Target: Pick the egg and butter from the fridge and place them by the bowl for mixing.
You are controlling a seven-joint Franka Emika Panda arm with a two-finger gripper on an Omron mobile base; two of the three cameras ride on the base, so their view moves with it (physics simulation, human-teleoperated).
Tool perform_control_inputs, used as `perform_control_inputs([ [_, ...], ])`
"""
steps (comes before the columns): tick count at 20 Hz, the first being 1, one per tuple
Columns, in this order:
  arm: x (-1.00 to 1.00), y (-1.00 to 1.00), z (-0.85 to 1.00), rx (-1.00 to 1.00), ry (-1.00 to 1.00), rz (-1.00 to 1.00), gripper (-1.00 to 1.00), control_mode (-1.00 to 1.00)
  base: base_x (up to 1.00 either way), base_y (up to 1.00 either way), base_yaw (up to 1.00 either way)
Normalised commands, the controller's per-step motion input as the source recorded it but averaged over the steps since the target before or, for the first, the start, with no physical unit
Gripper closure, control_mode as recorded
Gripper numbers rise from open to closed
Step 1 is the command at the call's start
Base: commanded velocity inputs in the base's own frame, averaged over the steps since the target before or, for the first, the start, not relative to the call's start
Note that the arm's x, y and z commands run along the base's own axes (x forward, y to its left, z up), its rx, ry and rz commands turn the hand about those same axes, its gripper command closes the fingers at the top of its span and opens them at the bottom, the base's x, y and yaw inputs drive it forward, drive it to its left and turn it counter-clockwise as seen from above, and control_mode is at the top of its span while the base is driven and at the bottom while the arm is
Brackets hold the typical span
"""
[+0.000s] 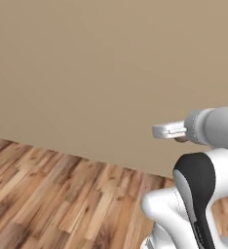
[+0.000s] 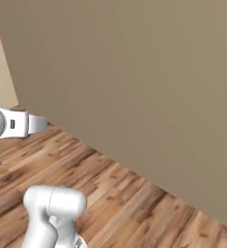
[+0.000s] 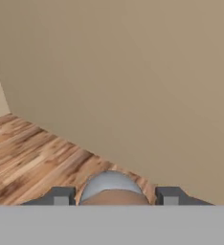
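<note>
A bare tan wall (image 1: 86,63) and plank floor (image 1: 47,194) lay beyond the pincer (image 1: 165,130). From the right, wall and floor again. Between the pincer's fingers (image 3: 62,196) sat the egg (image 3: 113,192), gripped at its sides: light, smooth, brittle, wanting gentle pressure.

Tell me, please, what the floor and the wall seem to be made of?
The floor looks like wooden planks, brown with streaky grain and visible board seams. The wall looks like matte painted plaster, plain beige with no texture; its real material stays uncertain.
</note>
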Motion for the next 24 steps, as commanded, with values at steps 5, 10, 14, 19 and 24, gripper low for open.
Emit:
perform_control_inputs([
  [5, 0.0, 0.0, 0.0, 0.0, 0.0, 0.0, 1.0, 1.0, 1.0, 0.0, 0.44],
  [10, 0.0, 0.0, 0.0, 0.0, 0.0, 0.0, 1.0, 1.0, 1.0, 0.0, 0.47],
  [14, 0.0, 0.0, 0.0, 0.0, 0.0, 0.0, 1.0, 1.0, 1.0, 0.0, 0.54],
  [19, 0.0, 0.0, 0.0, 0.0, 0.0, 0.0, 1.0, 1.0, 0.91, 0.0, 0.67],
  [24, 0.0, 0.0, 0.0, 0.0, 0.0, 0.0, 1.0, 1.0, 0.84, 0.0, 0.7],
])
